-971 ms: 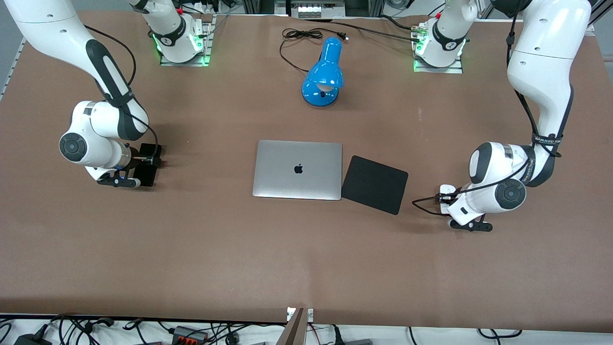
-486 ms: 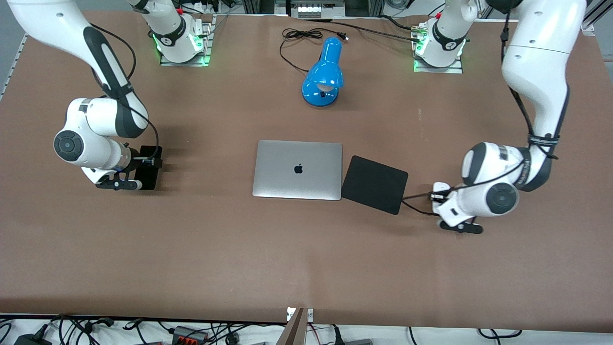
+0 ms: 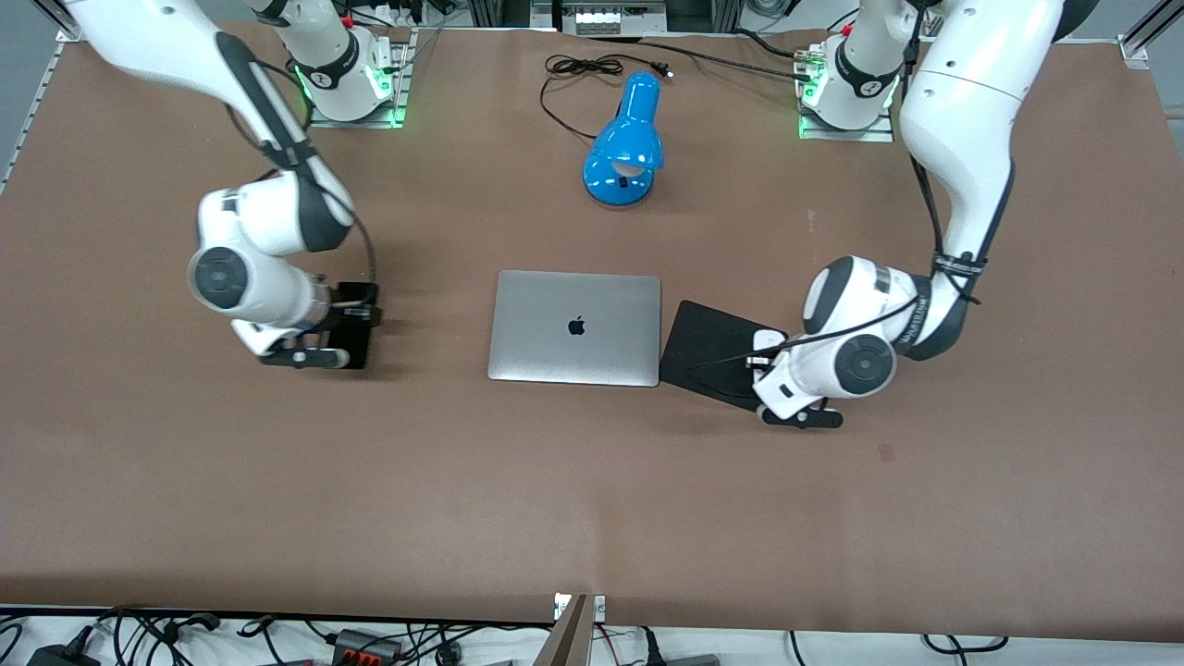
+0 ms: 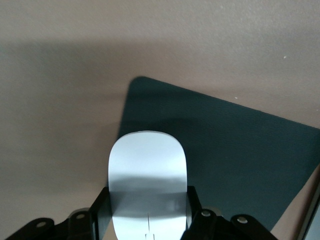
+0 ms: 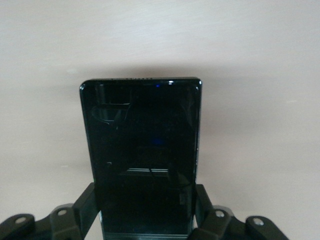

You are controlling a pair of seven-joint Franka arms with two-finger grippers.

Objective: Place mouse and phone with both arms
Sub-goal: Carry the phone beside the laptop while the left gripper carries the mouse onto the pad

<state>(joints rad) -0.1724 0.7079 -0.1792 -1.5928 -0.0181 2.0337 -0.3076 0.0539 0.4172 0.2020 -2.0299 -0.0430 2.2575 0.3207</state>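
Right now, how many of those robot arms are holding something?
2. The left gripper holds the mouse over the black pad; the right gripper holds the phone over bare table beside the laptop.

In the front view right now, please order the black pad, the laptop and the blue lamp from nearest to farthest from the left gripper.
From the left gripper, holding the mouse:
1. Black pad, directly under it.
2. Laptop, beside the pad, toward the right arm's end.
3. Blue lamp, between the arms' bases.

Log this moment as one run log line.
left hand: shut on mouse, over black pad | right hand: shut on phone, over table beside laptop
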